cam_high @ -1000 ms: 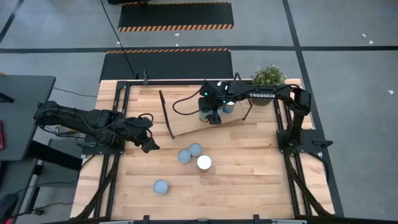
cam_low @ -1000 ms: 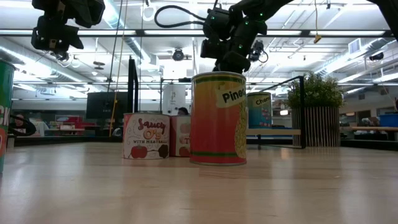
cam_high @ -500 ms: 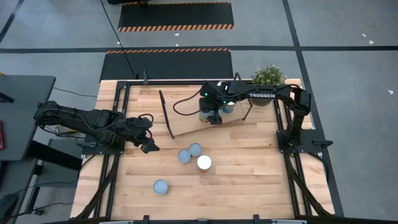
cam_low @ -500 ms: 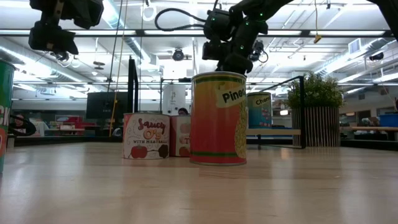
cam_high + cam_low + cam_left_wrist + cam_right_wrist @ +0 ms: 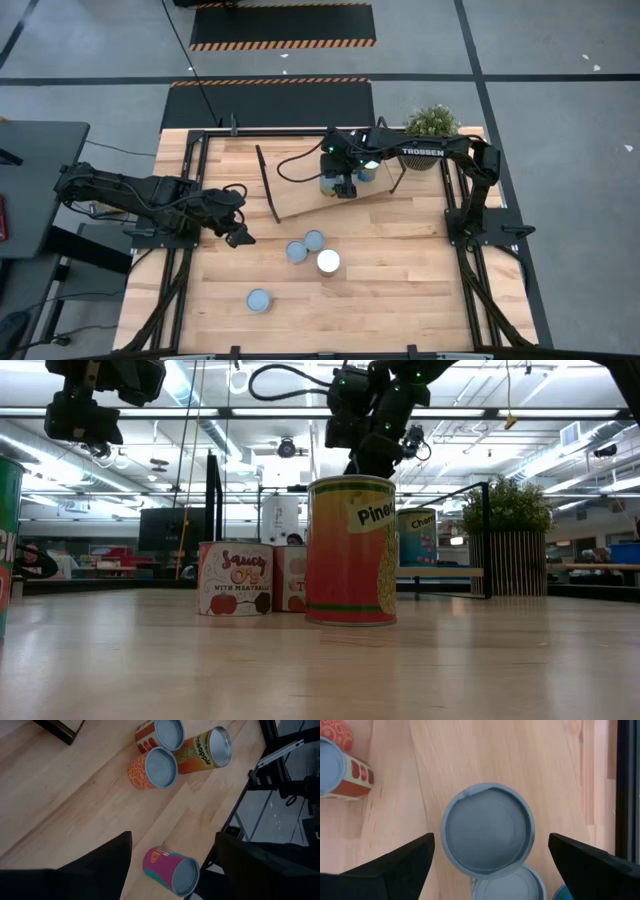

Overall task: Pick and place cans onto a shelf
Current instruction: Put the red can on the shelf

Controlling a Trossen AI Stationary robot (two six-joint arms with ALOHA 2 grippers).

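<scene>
The shelf, a light board with black frame ends, lies at the table's far middle. At least three cans stand on it, one with a blue-grey top straight below my right gripper, another right beside it. My right gripper is open, its fingers well clear on either side of that can. Three cans stand upright together mid-table. A pink-labelled can stands nearer the front. My left gripper hovers open over the table's left, above the pink can in its wrist view.
A potted plant stands at the far right corner, behind the shelf. In the low view the pineapple can stands close, with two red-labelled cans to its left. Black frame rails run along the table's sides.
</scene>
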